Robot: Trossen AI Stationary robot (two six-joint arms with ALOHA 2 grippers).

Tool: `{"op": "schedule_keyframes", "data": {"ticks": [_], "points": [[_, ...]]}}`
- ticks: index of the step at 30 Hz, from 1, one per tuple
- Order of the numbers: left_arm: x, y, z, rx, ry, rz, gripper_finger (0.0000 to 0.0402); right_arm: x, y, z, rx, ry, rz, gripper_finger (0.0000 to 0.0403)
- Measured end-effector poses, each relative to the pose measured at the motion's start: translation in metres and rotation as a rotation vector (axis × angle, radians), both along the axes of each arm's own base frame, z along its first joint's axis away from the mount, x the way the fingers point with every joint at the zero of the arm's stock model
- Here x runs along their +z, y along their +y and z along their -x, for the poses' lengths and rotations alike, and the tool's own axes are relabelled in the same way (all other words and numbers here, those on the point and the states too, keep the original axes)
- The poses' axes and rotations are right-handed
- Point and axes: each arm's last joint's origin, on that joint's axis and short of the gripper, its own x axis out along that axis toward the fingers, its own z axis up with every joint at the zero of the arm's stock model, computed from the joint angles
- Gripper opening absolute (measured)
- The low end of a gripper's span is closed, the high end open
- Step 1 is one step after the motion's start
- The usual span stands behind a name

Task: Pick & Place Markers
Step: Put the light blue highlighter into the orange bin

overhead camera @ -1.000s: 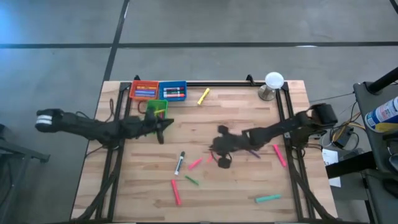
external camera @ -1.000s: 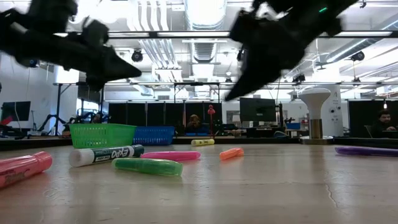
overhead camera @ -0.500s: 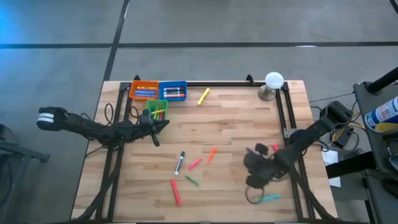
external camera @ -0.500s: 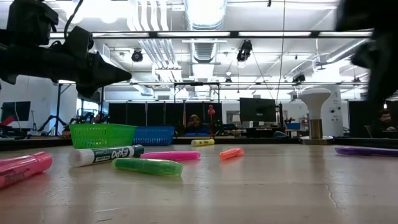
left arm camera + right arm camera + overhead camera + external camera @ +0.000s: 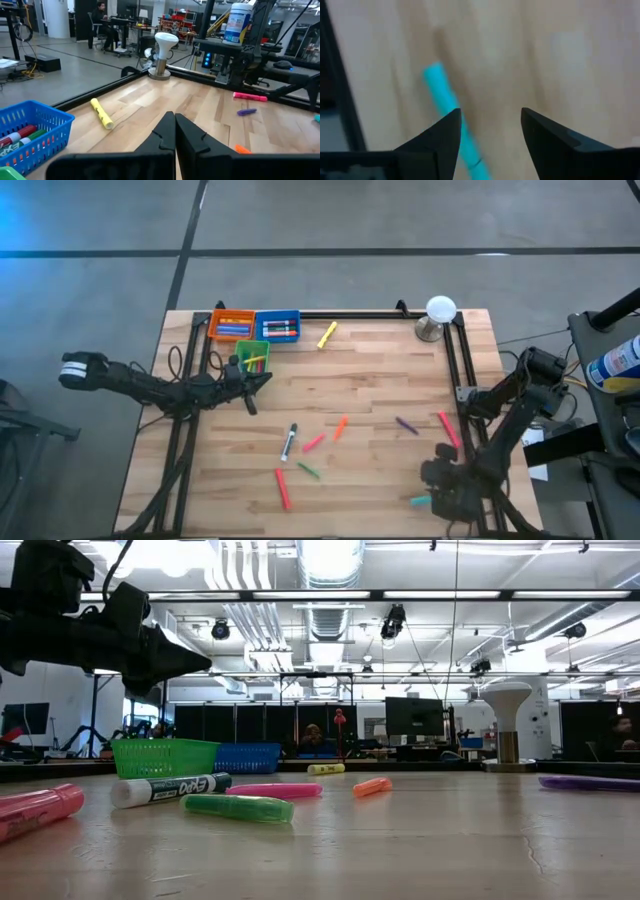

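Loose markers lie flat on the wooden table: yellow (image 5: 327, 335), black-and-white (image 5: 289, 442), pink (image 5: 314, 443), orange (image 5: 341, 426), green (image 5: 307, 470), red (image 5: 283, 489), purple (image 5: 406, 424), another pink (image 5: 449, 428). A teal marker (image 5: 420, 501) lies near the near right corner. My right gripper (image 5: 447, 498) hangs open over it; in the right wrist view its fingers (image 5: 490, 114) point down beside the teal marker (image 5: 442, 95) without touching it. My left gripper (image 5: 262, 378) is shut and empty, in the air beside the green bin (image 5: 252, 358).
Orange (image 5: 232, 325) and blue (image 5: 278, 326) bins holding markers stand at the far left, the green bin just in front of them. A white mushroom-shaped lamp (image 5: 438, 315) stands at the far right. Black frame rails (image 5: 465, 385) run along both table sides.
My right gripper has swept from the middle of the table toward the near right corner and now hangs over the teal marker. The orange marker, which the gripper covered before, shows again where the gripper was.
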Motion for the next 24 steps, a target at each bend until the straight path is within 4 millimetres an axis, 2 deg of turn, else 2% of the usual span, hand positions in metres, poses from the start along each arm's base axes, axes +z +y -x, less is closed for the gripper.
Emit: {"op": "schedule_keyframes", "data": {"ticks": [5, 11, 15, 19, 22, 24], "points": [[0.0, 0.0, 0.0, 0.0, 0.001, 0.0, 0.0, -0.015, 0.022, 0.009, 0.023, 0.065, -0.026, 0.02], [0.0, 0.0, 0.0, 0.0, 0.004, -0.001, 0.0, -0.027, 0.041, 0.005, 0.089, 0.13, 0.005, 0.0181], [-0.002, 0.0, 0.0, 0.0, 0.016, 0.0, 0.0, -0.035, 0.041, 0.0, 0.135, 0.162, 0.058, 0.015], [-0.002, 0.0, 0.0, 0.0, 0.016, 0.007, 0.0, -0.034, 0.038, -0.007, 0.17, 0.183, 0.076, 0.0095], [-0.002, 0.0, 0.0, 0.0, 0.009, 0.029, 0.0, -0.025, 0.031, -0.015, 0.193, 0.166, 0.089, 0.0054], [-0.003, 0.0, 0.0, 0.0, 0.018, 0.038, 0.0, -0.017, 0.026, -0.025, 0.208, 0.142, 0.079, 0.0048]]}}
